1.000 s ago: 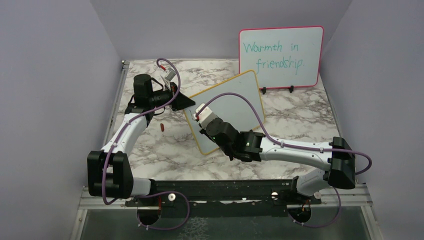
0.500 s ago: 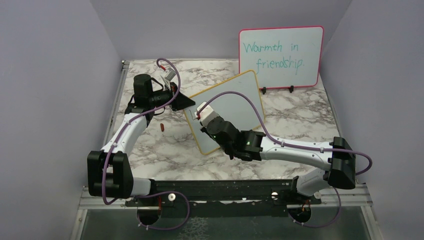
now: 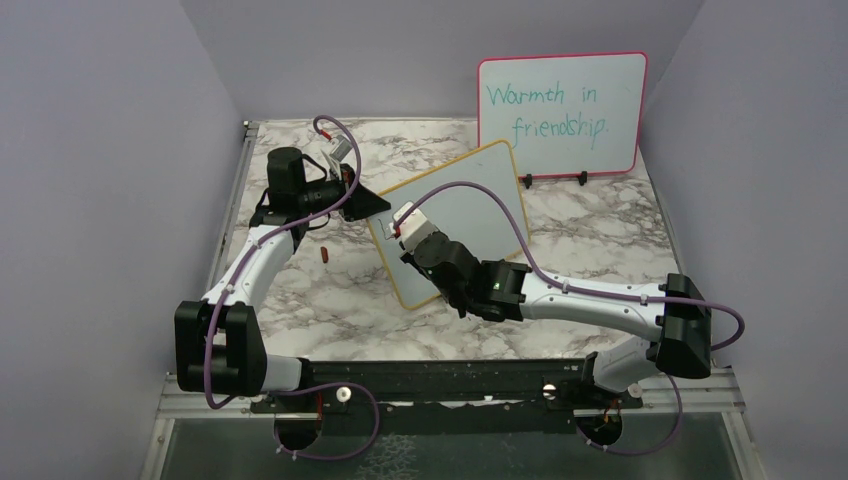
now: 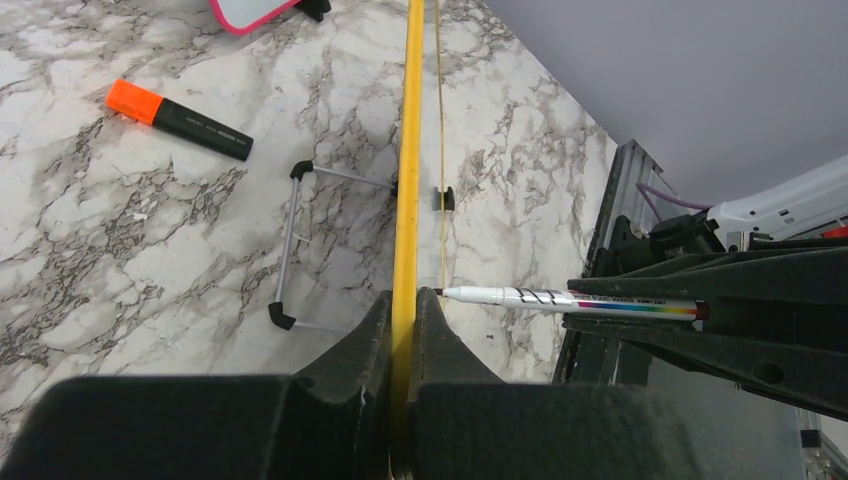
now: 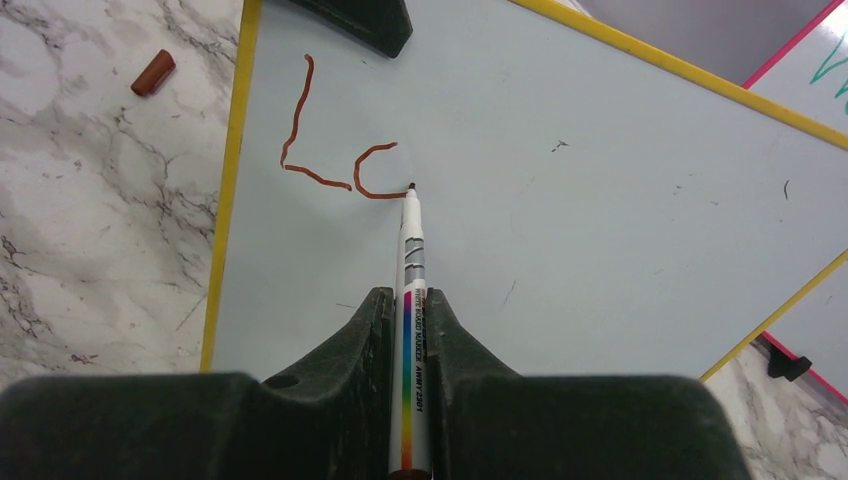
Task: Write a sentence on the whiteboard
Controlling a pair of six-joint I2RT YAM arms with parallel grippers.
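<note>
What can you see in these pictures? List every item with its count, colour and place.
yellow-framed whiteboard: one, white, tilted at mid-table.
red-brown writing: an "L" and an unfinished curved letter, near the whiteboard's corner.
marker: one, white with a rainbow stripe, tip on the whiteboard.
marker cap: one, red-brown, on the table beside the whiteboard.
pink-framed board: one, standing at the back right.
teal writing: "Warmth in friendship.", on the pink-framed board.
highlighter: one, black with an orange cap, lying on the table.
table: one, white-grey marble.
left hand: black, clamped on the whiteboard's edge.
right hand: black, gripping the marker.
</note>
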